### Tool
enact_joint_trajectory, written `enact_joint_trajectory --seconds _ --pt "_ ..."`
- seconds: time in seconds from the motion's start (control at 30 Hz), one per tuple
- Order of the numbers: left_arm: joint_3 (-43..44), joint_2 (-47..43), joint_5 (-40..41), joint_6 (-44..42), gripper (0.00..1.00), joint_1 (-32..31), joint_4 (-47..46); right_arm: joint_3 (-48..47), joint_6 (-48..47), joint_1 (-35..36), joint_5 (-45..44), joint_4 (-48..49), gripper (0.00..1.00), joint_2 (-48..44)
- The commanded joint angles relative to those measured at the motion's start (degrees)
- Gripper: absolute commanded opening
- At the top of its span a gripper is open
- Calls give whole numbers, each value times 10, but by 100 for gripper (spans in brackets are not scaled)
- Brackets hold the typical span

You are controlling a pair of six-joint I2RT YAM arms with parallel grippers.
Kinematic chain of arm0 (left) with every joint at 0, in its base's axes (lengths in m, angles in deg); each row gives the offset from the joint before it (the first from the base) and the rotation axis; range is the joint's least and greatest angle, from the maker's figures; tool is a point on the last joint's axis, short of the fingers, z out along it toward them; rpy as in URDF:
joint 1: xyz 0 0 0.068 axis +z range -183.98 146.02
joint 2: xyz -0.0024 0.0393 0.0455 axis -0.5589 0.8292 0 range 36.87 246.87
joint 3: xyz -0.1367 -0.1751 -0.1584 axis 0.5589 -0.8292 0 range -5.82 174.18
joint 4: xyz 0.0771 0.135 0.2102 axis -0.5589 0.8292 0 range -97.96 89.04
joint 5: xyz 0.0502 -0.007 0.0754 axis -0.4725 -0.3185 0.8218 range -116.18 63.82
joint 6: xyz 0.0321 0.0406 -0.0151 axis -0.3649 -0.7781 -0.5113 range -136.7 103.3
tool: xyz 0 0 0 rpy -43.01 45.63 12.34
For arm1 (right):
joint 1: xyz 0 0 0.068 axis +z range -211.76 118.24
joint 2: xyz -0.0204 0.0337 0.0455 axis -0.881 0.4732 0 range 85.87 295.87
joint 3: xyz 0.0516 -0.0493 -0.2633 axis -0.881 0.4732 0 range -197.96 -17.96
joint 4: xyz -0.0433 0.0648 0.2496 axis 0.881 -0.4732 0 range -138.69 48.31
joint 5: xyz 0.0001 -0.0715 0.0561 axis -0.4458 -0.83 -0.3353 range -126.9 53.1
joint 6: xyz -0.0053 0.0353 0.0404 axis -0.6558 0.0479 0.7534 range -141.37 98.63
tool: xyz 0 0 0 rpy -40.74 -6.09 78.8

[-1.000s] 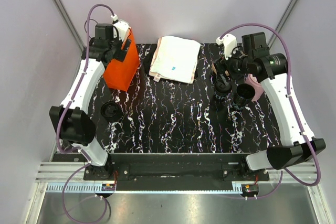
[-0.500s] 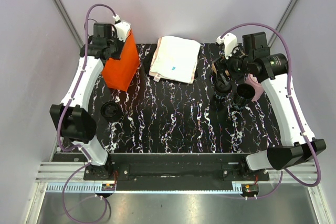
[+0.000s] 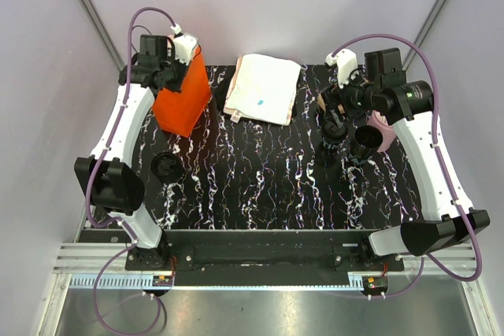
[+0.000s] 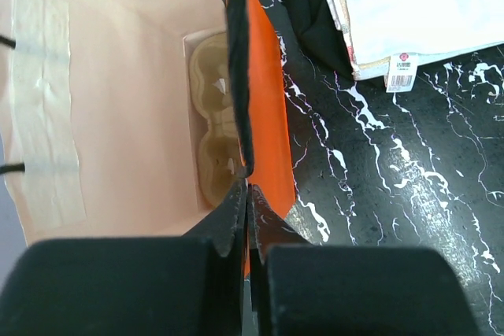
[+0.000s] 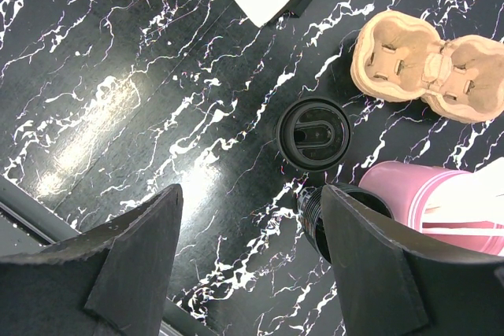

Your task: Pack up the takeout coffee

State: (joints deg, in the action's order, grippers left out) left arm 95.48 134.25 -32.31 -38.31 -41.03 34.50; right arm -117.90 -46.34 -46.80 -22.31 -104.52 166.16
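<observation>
The takeout coffee, an open black cup [image 3: 365, 142] [image 5: 340, 212], stands on the black marble table [image 3: 260, 171] against the pink cup [image 3: 383, 130] [image 5: 425, 198]. My right gripper [image 3: 337, 112] [image 5: 252, 194] hangs open above it and holds nothing; its right finger [image 5: 370, 273] covers part of the cup. A round black lidded piece [image 3: 334, 133] [image 5: 315, 133] sits just beside the cup. At the far left my left gripper [image 3: 175, 68] [image 4: 248, 192] is shut on the top edge of the orange bag [image 3: 183, 101] [image 4: 268, 123], by its black handle strap [image 4: 236, 60].
A cardboard cup carrier [image 4: 214, 120] lies inside the bag; another carrier [image 5: 429, 64] lies near the pink cup. Folded white napkins [image 3: 262, 88] [image 4: 409, 5] are at the back centre. A flat black lid [image 3: 166, 167] sits on the left of the table.
My left gripper has closed on the orange bag's top edge and shifted slightly right. The right arm and the cups have not moved.
</observation>
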Motion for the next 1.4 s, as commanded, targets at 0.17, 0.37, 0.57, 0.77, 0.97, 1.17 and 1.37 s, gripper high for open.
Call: enact_joint_trajectory --seconds 0.17,0.37,0.57,0.77,0.97,1.17,1.37 --pt "45 -26 -29 -3 0 4 -16 -25 12 -1 -5 15 76 -16" --pt "29 -66 -63 -10 0 4 -30 -25 12 -1 -12 19 76 -15" --pt "5 -117 -100 -19 0 -2 -34 -25 12 -1 -24 21 76 -11" --pt "-29 -167 -122 -33 0 -29 -29 -26 12 -1 -43 27 77 -4" --pt "-98 -224 -122 -60 0 -95 -21 -22 3 -1 -84 39 77 15" --pt "-146 -272 -129 -59 0 -149 -12 -19 -9 -2 -142 48 77 47" --pt "-174 -298 -126 -47 0 -204 -4 -10 -27 -7 -170 48 75 83"
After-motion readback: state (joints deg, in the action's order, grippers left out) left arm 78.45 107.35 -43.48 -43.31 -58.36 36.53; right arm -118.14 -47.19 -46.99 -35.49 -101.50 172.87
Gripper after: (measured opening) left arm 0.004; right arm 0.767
